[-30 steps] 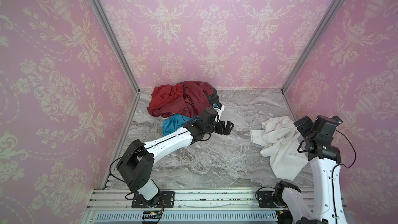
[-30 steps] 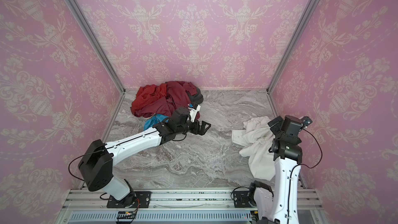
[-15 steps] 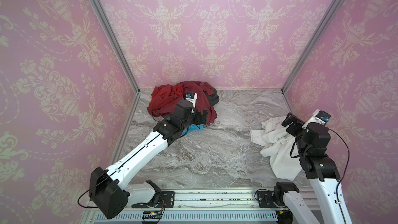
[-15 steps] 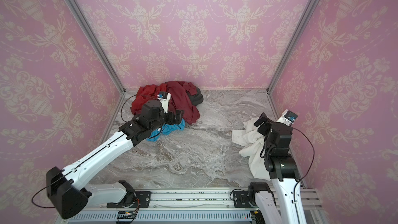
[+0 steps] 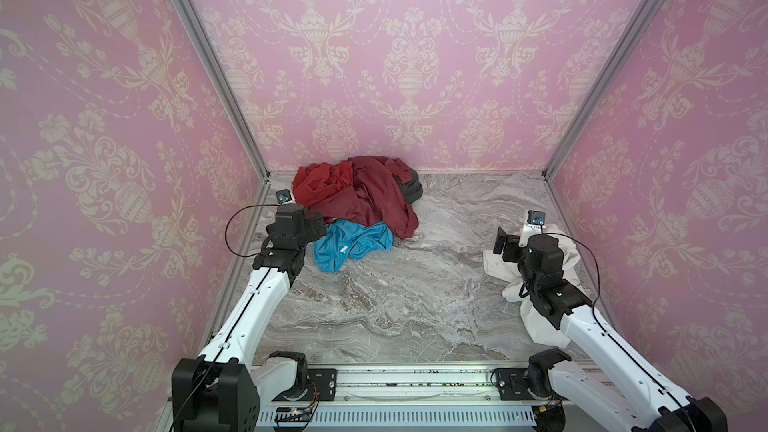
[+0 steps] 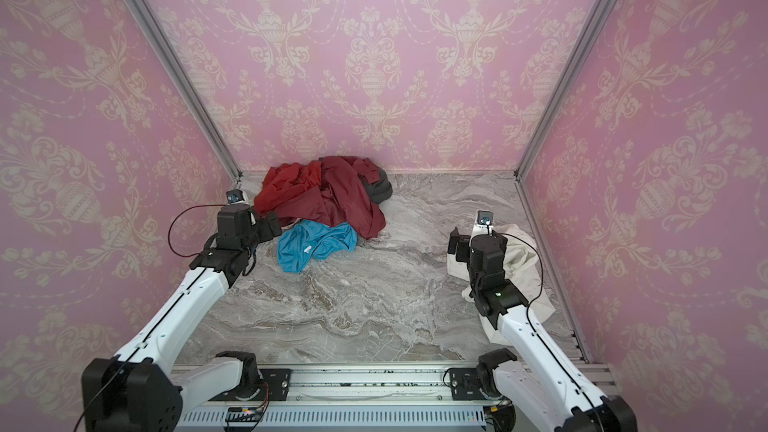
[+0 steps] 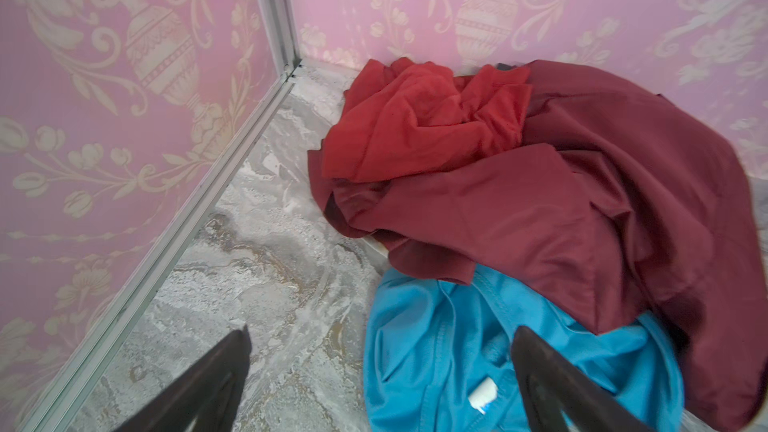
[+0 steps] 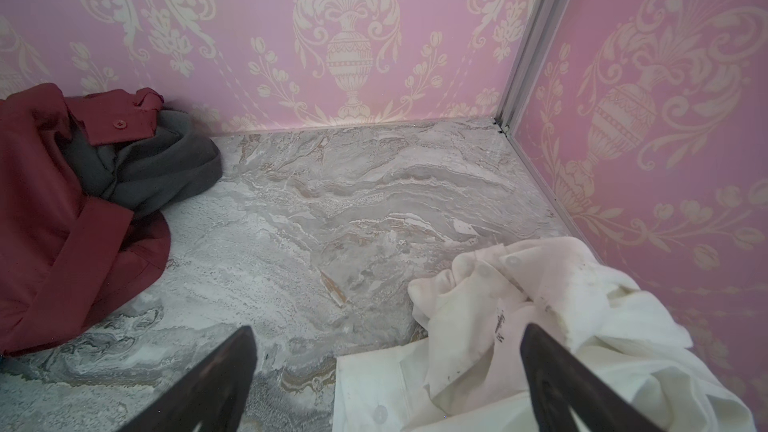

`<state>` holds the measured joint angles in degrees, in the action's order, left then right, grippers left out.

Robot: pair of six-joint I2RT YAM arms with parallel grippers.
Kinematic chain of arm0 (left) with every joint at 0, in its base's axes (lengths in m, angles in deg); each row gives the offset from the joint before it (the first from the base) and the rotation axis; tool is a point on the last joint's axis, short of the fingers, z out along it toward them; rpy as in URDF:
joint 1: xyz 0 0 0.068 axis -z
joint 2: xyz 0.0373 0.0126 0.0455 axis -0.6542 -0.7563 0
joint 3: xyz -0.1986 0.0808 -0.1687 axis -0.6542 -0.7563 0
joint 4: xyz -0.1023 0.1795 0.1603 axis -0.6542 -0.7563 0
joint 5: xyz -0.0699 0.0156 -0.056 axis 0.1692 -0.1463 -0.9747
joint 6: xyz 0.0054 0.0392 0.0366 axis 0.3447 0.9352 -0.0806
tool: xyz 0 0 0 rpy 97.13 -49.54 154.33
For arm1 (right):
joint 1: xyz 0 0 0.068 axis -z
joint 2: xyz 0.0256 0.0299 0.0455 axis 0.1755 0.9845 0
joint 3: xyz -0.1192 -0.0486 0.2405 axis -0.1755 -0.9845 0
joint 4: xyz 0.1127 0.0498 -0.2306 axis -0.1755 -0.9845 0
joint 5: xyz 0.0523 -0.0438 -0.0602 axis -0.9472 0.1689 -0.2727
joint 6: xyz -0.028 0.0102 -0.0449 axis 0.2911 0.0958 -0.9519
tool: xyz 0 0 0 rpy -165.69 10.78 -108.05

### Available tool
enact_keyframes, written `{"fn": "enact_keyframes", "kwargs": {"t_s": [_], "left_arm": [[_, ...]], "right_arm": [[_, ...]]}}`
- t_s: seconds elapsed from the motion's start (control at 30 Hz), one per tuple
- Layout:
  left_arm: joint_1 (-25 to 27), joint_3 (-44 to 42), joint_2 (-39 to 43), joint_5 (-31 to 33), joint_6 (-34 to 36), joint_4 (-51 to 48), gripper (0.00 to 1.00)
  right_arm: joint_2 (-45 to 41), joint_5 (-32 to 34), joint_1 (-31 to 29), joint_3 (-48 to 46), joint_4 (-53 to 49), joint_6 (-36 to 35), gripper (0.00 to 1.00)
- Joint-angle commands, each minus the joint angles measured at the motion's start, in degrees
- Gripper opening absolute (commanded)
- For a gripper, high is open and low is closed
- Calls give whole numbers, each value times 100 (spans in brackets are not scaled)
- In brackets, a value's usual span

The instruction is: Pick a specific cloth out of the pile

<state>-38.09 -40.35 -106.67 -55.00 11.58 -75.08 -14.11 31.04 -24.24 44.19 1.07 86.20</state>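
Note:
The cloth, a crumpled white shirt [image 5: 571,257] [image 6: 525,255] with small buttons, lies apart from the pile by the right wall. My right gripper [image 5: 500,243] [image 6: 455,245] hangs open over its left edge, and in the right wrist view its fingers straddle white folds [image 8: 478,326] without touching them. The pile [image 5: 361,197] [image 6: 328,197] [image 7: 540,201] of dark red and brighter red clothes sits at the back left, with a bright blue shirt [image 5: 353,243] [image 7: 449,351] at its front. My left gripper [image 5: 318,224] [image 7: 382,334] is open beside the blue shirt, holding nothing.
A dark grey piece [image 5: 411,191] [image 8: 166,168] pokes out at the pile's back right. Pink patterned walls with aluminium corner posts [image 5: 208,60] close three sides. The marble floor [image 5: 415,284] spreads between the pile and the white shirt. A metal rail [image 5: 395,384] runs along the front.
My left gripper swept from mid-table back across the pile to its left front, beside the blue shirt. My right gripper turned and now points left over the white shirt's edge.

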Motion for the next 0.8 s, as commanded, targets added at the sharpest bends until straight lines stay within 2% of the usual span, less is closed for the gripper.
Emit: {"fn": "enact_keyframes", "kwargs": {"t_s": [0.0, 0.13, 0.27, 0.5, 0.57, 0.7, 0.77], "left_arm": [[-101, -280, -263, -18, -38, 893, 99], [-101, -810, -685, 13, 397, 1899, 99], [-109, -762, -1223, -532, 800, 2133, 99], [-122, -1137, -1637, -547, 898, 3256, 99], [-171, -1053, -1694, -589, 806, 3163, 99], [-197, -1185, -1753, -731, 812, 3776, 99], [-197, -1146, -1780, -693, 797, 3737, 99]], "right_arm": [[208, -141, -28, -248, 716, -229, 100], [589, -238, 19, -456, 1027, -295, 100], [933, -477, 231, -590, 1325, -261, 100], [1391, -978, 884, -676, 1904, -14, 100], [1554, -973, 938, -672, 2045, -61, 100], [1862, -923, 988, -724, 2421, -147, 100], [2011, -949, 1045, -719, 2567, -168, 100]]}}
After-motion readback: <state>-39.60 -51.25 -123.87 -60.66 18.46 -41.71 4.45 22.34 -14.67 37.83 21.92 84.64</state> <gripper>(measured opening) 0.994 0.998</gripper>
